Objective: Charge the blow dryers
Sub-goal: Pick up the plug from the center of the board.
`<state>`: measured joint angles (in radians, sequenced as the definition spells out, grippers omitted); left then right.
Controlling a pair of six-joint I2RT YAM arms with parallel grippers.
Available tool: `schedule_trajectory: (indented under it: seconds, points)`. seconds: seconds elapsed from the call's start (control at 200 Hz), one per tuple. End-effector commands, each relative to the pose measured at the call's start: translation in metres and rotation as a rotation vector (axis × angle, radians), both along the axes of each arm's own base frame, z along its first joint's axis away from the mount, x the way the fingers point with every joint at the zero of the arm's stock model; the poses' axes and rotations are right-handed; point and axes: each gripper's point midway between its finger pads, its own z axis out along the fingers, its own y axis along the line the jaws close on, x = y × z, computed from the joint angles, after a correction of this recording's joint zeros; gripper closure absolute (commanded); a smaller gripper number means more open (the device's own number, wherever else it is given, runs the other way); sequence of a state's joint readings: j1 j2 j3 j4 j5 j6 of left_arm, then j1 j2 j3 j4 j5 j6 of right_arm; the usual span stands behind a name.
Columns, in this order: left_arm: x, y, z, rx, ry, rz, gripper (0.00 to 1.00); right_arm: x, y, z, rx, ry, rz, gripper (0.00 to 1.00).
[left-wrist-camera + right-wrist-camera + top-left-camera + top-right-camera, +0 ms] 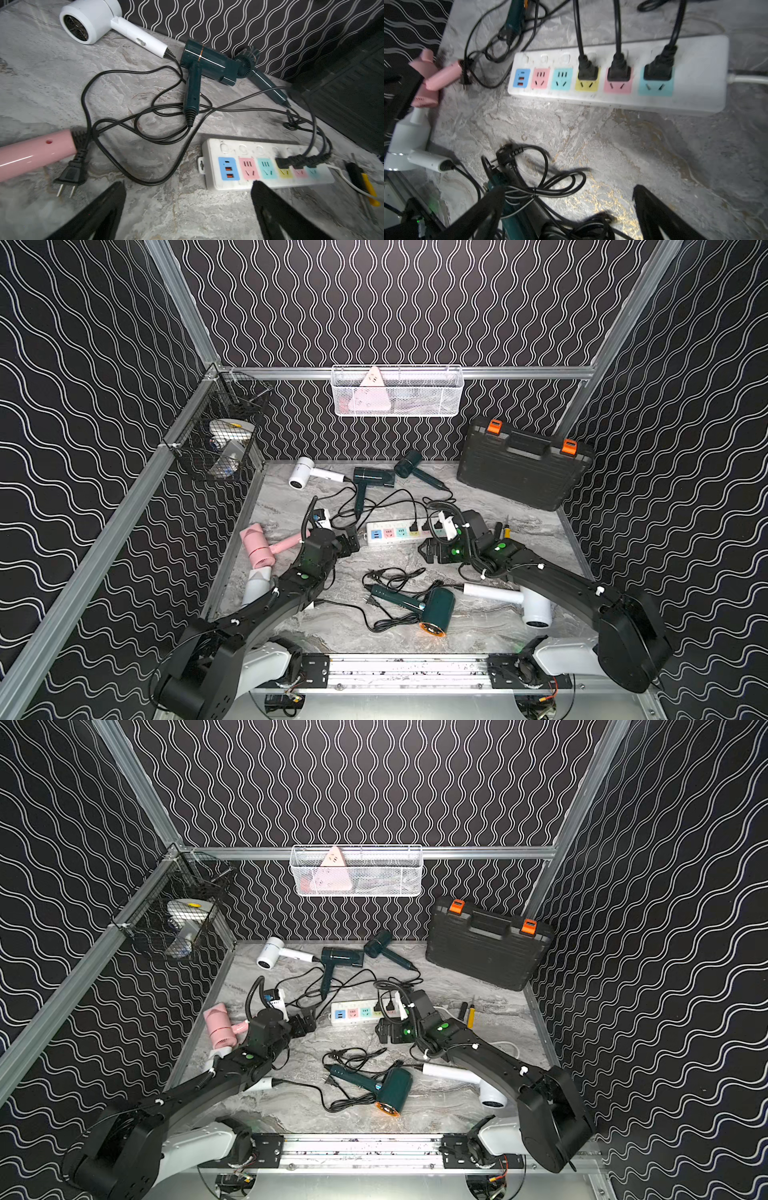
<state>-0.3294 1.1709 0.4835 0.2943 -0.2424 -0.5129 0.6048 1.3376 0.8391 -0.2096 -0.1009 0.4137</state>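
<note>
Several blow dryers lie on the marble table: a white one [309, 474] and two dark green ones [370, 481] [415, 468] at the back, whose three black plugs [618, 70] sit in the white power strip [390, 533]. The pink one [262, 545] lies left with its plug [70, 176] loose on the table. A green one [432, 610] with a bundled cord [533, 187] and a white one [519, 601] lie in front. My left gripper [187, 182] hangs open between the loose plug and the strip's end. My right gripper [569, 189] stands open over the bundled cord, holding nothing.
A black toolcase [523, 464] leans at the back right. A white wire basket [397, 391] hangs on the back wall and a black mesh basket [220, 435] on the left. A yellow screwdriver [506, 531] lies right of the strip. Another white dryer [255, 585] lies under my left arm.
</note>
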Motion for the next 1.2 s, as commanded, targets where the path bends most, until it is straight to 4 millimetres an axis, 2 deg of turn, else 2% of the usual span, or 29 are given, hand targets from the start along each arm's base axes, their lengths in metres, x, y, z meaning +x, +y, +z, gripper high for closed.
schedule_trajectory:
  seconds: [0.0,0.23,0.48,0.59,0.805,1.056,1.191]
  points:
    - [-0.004,0.026,-0.015,0.034,0.100,0.123,0.01,0.014,-0.004,0.015,0.070,-0.054,-0.068,0.00]
    - [-0.012,0.056,-0.059,-0.001,0.330,0.231,0.06,0.011,-0.003,0.010,0.111,-0.046,-0.057,0.00]
    - [-0.007,0.087,-0.071,0.055,0.403,0.298,0.09,0.011,-0.012,0.013,0.099,-0.082,-0.092,0.00]
    - [-0.003,0.097,-0.082,0.051,0.452,0.312,0.19,0.012,-0.017,0.015,0.092,-0.097,-0.110,0.00]
    - [0.009,0.100,-0.098,0.032,0.516,0.291,0.39,0.012,-0.018,0.013,0.084,-0.095,-0.114,0.00]
    - [0.023,0.103,-0.108,0.015,0.561,0.274,0.50,0.012,-0.019,0.010,0.076,-0.088,-0.117,0.00]
    - [0.026,0.113,-0.103,0.034,0.549,0.301,0.50,0.012,-0.017,0.008,0.078,-0.074,-0.111,0.00]
